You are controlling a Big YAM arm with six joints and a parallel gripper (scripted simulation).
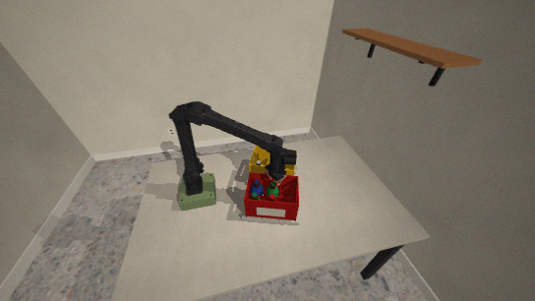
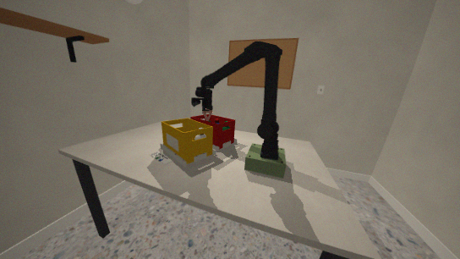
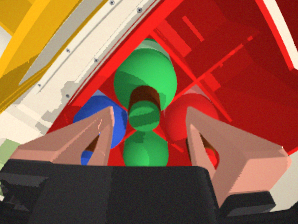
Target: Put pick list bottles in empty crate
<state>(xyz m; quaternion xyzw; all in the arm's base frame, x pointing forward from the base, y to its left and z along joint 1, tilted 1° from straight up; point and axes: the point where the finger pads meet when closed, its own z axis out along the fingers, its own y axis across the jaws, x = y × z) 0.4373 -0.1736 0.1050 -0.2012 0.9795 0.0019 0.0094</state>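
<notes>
My gripper [image 1: 277, 180] [image 2: 207, 118] [image 3: 149, 113] is open and points down over the red crate [image 1: 270, 204] [image 2: 227, 135] [image 3: 175, 10]. In the wrist view its fingers stand either side of the neck and cap of a green bottle [image 3: 145, 75], with nothing gripped. A blue bottle, a red bottle and another green bottle [image 3: 145, 151] stand around it in the red crate. The yellow crate [image 2: 190, 148] [image 3: 50, 27] holds a white bottle [image 1: 259, 162] [image 2: 200, 137]. The pick list [image 2: 160, 157] lies beside the yellow crate, too small to read.
The two crates stand close together, the yellow one towards the exterior view. The green arm base [image 1: 198, 198] [image 2: 265, 163] stands to one side of them. A wooden shelf [image 1: 413, 46] [image 2: 46, 26] is on the wall, well away from the arm.
</notes>
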